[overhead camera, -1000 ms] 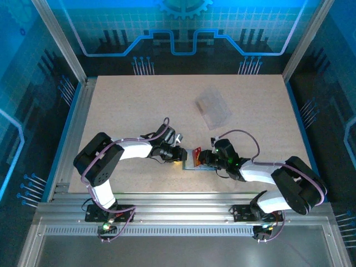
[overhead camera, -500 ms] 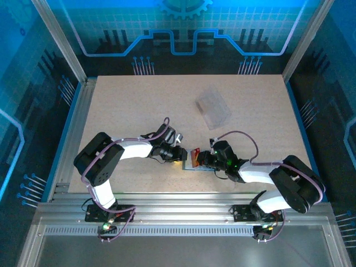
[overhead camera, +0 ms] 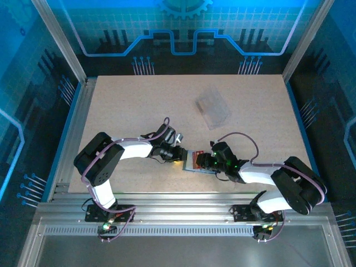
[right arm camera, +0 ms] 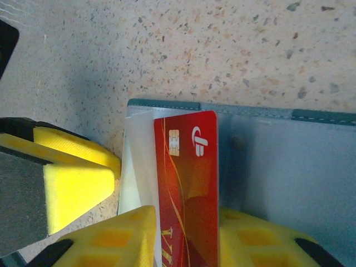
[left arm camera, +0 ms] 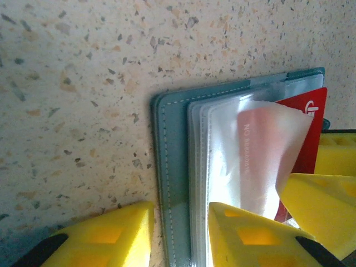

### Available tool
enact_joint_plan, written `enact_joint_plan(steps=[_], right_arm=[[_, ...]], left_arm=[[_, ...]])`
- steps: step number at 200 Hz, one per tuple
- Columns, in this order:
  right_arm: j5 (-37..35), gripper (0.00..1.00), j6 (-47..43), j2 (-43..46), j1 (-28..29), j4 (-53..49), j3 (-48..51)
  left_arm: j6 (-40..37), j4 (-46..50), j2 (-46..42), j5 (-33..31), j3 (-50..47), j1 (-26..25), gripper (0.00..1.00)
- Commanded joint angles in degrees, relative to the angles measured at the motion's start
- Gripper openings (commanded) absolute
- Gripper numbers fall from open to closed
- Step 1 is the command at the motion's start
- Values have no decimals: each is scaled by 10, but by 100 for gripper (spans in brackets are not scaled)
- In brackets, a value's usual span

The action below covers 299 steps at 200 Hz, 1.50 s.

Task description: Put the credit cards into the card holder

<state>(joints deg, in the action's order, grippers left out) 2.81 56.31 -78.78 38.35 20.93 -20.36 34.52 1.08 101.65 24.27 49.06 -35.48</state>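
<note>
Reaching to the 6 o'clock edge of the worktop (overhead camera: 139, 105), I am working with both arms at the card holder (right arm camera: 289, 167), which is lying open and flat there, while the clear tray (overhead camera: 213, 107) is sitting well apart from it toward 1 o'clock. My left gripper (left arm camera: 181, 207) is standing at the holder's 9 o'clock side with its jaws apart and clamped on nothing. Through that wrist camera, one finger (left arm camera: 105, 239) is sitting over bare worktop just beside the teal cover, and the other is sitting over the clear sleeves (left arm camera: 222, 161), one of which is curling up off the stack. My right gripper (right arm camera: 186, 214) is meeting it from 3 o'clock. Its jaws are also standing apart, and the red card (right arm camera: 186, 161) is running straight between them, lying face up on the holder. In my right wrist view its chip and white mark are at the 12 o'clock end, and the sleeves are lying along its 9 o'clock edge. Both fingers are sitting right against the card's long edges, and I cannot tell whether they are pinching it or merely flanking it.
</note>
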Motion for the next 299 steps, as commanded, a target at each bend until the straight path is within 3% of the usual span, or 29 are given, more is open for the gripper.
enact_joint_plan(steps=[1,112,200,299], right_arm=[[-22,34,-16,13,10,-59,-16],[-49,36,-36,1,9,-189,-74],[38,33,-123,-90,2,-143,-128],[46,37,-152,-93,-2,-183,-153]], left_arm=[[3,11,7,6,10,-4,33],[6,-2,3,18,6,-4,33],[16,-22,-59,-12,-29,8,31],[25,-20,7,-2,-7,13,22]])
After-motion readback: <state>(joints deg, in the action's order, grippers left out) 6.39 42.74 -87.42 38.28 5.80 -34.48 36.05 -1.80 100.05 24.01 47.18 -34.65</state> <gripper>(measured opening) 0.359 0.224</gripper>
